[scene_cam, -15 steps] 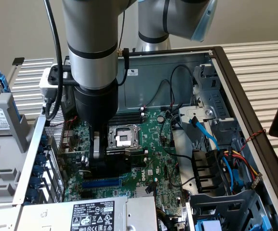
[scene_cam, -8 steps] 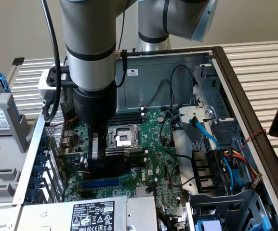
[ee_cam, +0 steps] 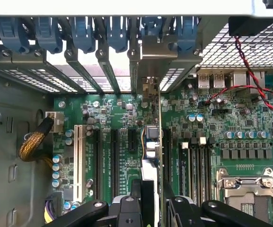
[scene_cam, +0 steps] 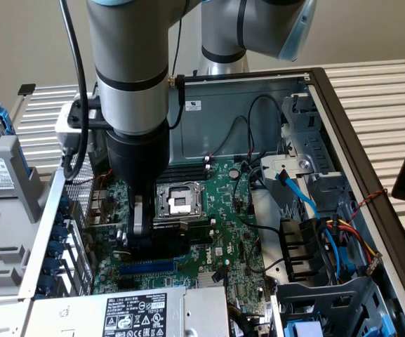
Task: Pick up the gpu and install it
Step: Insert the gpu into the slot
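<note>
The gpu (ee_cam: 151, 142) stands on edge between my fingers. Its thin green board runs along a motherboard slot. Its silver end bracket (ee_cam: 151, 52) is up against the rear slot openings of the case. My gripper (ee_cam: 153, 210) is shut on the card from both sides. In the exterior view my gripper (scene_cam: 140, 235) reaches down into the open computer case over the green motherboard (scene_cam: 223, 232), with the card's black cooler (scene_cam: 167, 242) beside the fingers. I cannot tell whether the card's edge is pressed fully into the slot.
The CPU socket (scene_cam: 177, 200) lies just beyond the gripper. A blue slot (scene_cam: 146, 267) and the power supply (scene_cam: 132, 312) sit nearer the camera. Drive cage and cables (scene_cam: 307, 210) crowd the exterior view's right. Blue retention clips (ee_cam: 79, 33) line the rear wall.
</note>
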You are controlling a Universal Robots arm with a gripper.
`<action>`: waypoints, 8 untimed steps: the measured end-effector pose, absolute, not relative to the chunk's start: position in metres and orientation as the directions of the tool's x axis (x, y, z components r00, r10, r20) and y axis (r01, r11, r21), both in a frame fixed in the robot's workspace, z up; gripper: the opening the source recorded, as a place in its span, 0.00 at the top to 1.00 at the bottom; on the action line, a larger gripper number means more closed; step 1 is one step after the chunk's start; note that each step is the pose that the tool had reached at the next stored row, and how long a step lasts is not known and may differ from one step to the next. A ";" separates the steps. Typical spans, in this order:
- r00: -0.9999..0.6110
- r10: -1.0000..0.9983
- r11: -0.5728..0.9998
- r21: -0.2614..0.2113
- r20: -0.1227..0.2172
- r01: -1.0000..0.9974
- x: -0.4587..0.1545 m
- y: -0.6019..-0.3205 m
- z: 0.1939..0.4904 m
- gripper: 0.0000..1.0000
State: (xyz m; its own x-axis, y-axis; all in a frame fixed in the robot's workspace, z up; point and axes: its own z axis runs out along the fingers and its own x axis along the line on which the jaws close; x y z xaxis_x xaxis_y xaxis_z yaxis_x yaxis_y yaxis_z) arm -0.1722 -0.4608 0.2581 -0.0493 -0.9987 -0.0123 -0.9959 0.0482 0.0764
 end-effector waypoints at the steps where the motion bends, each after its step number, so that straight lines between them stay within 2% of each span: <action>1: -0.049 -0.999 0.048 0.076 -0.012 -0.996 -0.172 -0.461 0.258 0.73; 8: -0.049 -0.999 0.048 0.076 -0.012 -0.996 -0.173 -0.461 0.257 0.73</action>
